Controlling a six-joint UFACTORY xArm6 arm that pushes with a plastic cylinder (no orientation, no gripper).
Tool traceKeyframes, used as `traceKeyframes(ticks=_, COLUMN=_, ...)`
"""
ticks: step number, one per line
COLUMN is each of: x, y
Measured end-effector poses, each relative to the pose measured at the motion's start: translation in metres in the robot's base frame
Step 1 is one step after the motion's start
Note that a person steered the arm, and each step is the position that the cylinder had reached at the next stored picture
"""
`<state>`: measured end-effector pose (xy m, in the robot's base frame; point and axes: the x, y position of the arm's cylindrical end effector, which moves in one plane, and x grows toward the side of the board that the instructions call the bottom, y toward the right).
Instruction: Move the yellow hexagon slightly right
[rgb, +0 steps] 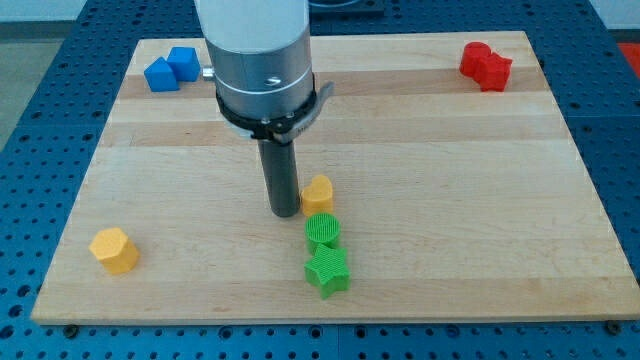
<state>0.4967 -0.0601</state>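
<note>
The yellow hexagon (114, 250) lies near the board's bottom-left corner, on its own. My tip (283, 213) is far to its right, near the middle of the board. The tip stands right beside the left side of a second, smaller yellow block (317, 192) shaped like a heart. Whether they touch cannot be told. Just below that block lie a green round block (322, 231) and a green star (327, 271).
Two blue blocks (170, 70) sit together at the top left of the wooden board (480, 200). Two red blocks (485, 65) sit together at the top right. The arm's wide grey body (262, 60) hides part of the board's top middle.
</note>
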Motion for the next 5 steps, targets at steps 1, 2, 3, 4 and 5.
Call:
traceKeyframes(ticks=1, x=-0.029, y=-0.011)
traceKeyframes(ticks=2, x=-0.033, y=-0.02)
traceKeyframes(ticks=3, x=0.016, y=-0.068)
traceKeyframes(ticks=4, x=0.06, y=-0.103)
traceKeyframes(ticks=5, x=0.098, y=-0.114)
